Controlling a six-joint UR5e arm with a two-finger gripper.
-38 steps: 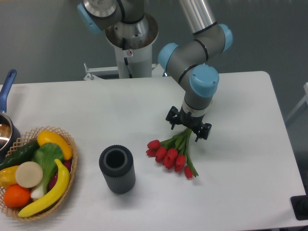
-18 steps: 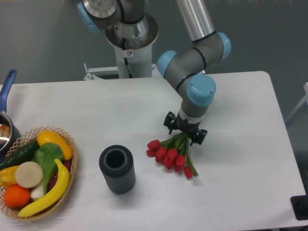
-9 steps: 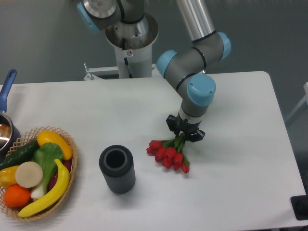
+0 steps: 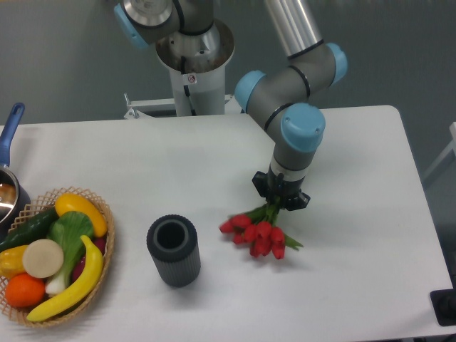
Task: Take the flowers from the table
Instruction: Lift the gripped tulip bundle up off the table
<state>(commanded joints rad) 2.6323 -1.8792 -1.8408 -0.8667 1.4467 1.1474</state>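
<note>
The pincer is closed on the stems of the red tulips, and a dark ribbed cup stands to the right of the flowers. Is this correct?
Not quite. In the camera view the pincer is closed on the stems of the red tulips, but the dark ribbed cup stands to their left, not their right.

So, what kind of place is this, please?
Probably a robot lab or test bench: a plain white table before a grey wall, an industrial arm whose claw grips red tulips, and a basket of toy food.
</note>
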